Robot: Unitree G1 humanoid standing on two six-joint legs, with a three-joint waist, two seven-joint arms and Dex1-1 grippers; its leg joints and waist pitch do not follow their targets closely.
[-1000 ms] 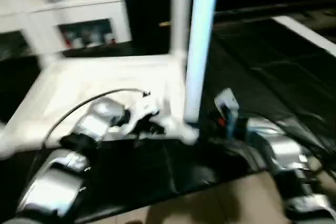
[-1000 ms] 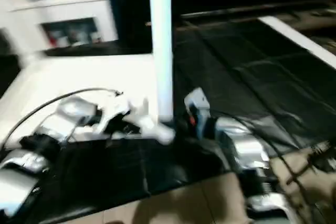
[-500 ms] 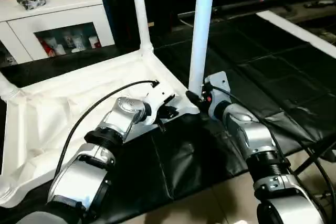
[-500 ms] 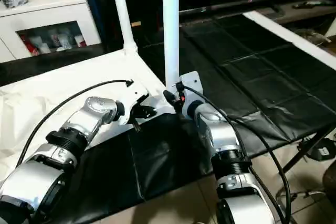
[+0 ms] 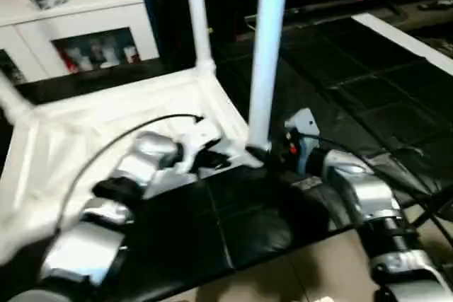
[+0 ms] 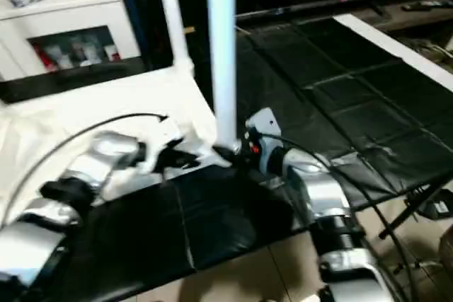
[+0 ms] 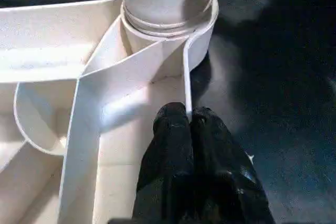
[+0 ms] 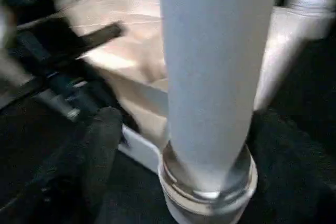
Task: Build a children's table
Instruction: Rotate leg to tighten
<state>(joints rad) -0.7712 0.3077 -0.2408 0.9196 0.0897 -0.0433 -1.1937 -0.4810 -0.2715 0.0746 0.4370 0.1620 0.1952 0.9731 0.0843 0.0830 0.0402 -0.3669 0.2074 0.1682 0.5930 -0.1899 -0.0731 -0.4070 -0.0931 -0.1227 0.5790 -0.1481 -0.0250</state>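
The children's table (image 5: 127,114) lies upside down on a black mat (image 5: 340,97), its ribbed underside facing up. White legs stand upright in its corner sockets: one at the near right corner (image 5: 267,54), another at the far right corner (image 5: 197,15) and a third at the far left corner. The left pincer (image 7: 189,124) is clenched, its black fingertips (image 7: 170,129) pressed together against the thin rim of the top just beside the near right socket. The right pincer (image 8: 173,145) stands released around the base of the near leg, one black finger (image 8: 97,145) showing to the side, apart from it. A white cabinet (image 5: 78,33) with glass-fronted shelves stands at the far left.
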